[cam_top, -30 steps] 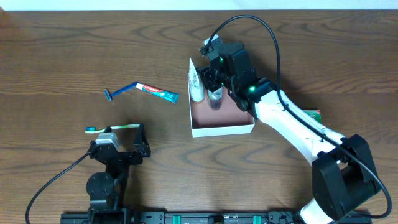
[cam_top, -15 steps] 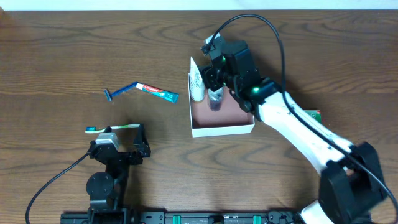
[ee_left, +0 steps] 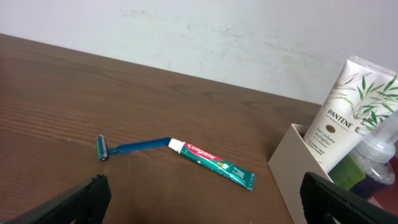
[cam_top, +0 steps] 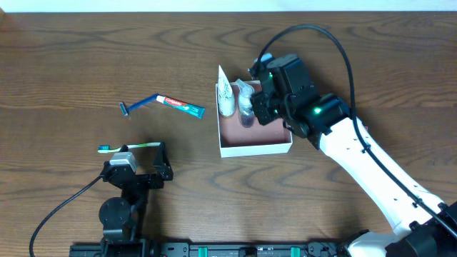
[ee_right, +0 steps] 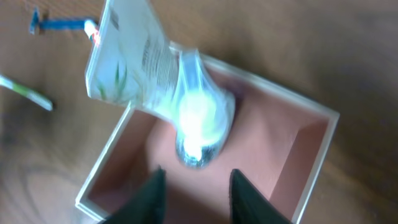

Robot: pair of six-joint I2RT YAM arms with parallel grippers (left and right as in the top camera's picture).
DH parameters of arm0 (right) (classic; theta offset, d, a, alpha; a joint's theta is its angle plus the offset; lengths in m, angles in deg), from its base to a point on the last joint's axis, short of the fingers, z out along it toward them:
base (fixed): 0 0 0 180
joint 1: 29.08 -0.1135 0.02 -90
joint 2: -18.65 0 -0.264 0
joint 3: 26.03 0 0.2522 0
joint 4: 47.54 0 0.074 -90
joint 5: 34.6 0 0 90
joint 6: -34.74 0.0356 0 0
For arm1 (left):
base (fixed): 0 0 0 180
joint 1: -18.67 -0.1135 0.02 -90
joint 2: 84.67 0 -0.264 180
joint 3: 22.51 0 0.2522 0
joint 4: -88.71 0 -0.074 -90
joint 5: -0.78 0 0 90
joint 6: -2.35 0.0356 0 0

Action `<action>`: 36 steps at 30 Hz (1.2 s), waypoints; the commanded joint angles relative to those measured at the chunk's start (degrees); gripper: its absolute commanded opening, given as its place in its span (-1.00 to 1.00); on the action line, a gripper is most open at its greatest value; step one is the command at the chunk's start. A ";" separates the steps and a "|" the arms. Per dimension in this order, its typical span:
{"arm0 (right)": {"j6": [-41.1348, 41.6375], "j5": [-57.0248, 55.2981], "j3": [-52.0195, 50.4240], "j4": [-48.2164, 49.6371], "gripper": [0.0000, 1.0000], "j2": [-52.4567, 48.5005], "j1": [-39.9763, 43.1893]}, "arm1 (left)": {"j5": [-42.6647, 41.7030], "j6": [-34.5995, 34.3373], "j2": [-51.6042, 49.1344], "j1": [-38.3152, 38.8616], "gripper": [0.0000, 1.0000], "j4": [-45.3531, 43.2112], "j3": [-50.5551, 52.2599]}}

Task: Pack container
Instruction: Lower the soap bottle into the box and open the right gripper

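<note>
The container (cam_top: pixel 257 149) sits flat on the table, right of the middle, directly under my right pincer (ee_right: pixel 199 198). It has thin white walls and a pink floor. I'd call it light card, so it will slide or buckle if I shove a wall. If I must hold it, I'd pinch one wall close to a corner, where it should be stiffest, and do it gently. Better to leave it alone and lower things in from above.

Inside, a white tube (cam_top: pixel 226 91) leans on the left wall, its flat end up over the rim. It looks soft to me, so it'll dent if squeezed hard. Touching it is a clear bottle (cam_top: pixel 246 108), round and smooth and probably slippery. I can't tell whether it's upright or leaning. Most of the pink floor is bare.

My right wrist view is blurred, but my two fingers show a modest gap with only floor between them, so nothing is held.

Out on the table, my left pincer (ee_left: pixel 211 198) gapes wide and empty at the near left. A toothbrush (cam_top: pixel 128 147) lies just in front of it. Farther out, a blue razor (cam_top: pixel 139 105) and a toothpaste tube (cam_top: pixel 181 106) lie end to end, just left of the container. All three look light, thin and low, and I reckon they'll be fiddly to get under.

The table (cam_top: pixel 71 57) is dark wood grain and looks smooth, so things may skid. A pale wall (ee_left: pixel 186 31) stands behind it.
</note>
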 commanded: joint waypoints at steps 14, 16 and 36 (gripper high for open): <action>4.85 1.64 -6.91 1.64 -0.98 -0.15 -1.07 | -0.81 0.76 -0.02 -0.24 0.96 1.16 1.44; 5.46 1.66 -9.14 4.81 -0.97 -0.15 -1.07 | -0.81 0.76 -0.02 -0.24 0.96 1.16 1.44; 8.61 1.64 -20.63 21.97 -0.98 -2.73 -1.03 | -0.81 0.76 -0.02 -0.24 0.96 1.16 1.44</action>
